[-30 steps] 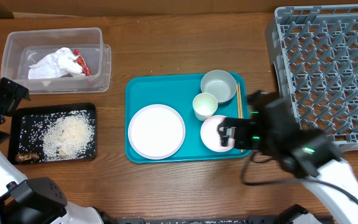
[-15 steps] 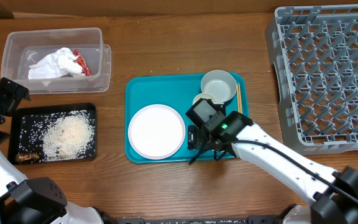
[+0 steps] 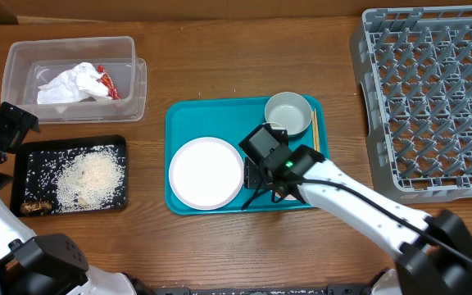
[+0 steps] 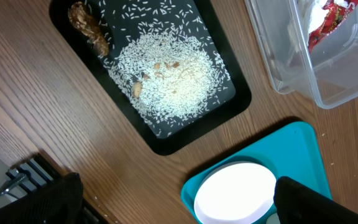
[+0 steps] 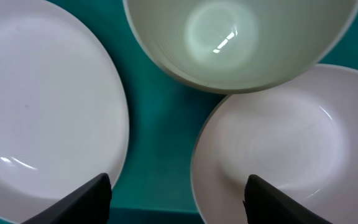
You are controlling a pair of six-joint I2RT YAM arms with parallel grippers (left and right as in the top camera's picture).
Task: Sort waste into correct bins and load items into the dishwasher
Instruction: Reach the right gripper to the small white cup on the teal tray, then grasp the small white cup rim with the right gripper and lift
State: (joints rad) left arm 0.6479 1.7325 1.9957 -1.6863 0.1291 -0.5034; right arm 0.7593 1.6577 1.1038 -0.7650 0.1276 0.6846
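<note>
Right gripper (image 5: 178, 182): jaws apart, low over teal tray (image 3: 179, 123), one finger at white plate (image 5: 42, 106) edge, the other over pink plate (image 5: 278, 143), nothing clamped | left gripper (image 4: 178, 186): wide open, empty, beside black tray (image 4: 241, 102) of rice (image 4: 173, 81) | napkins (image 3: 70, 83) in clear tub (image 3: 23, 57).

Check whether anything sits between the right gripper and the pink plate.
Nothing visible does. The right gripper hangs close above the pink plate, at its left rim, jaws apart. The small cup and the large white plate crowd that rim on two sides.
</note>
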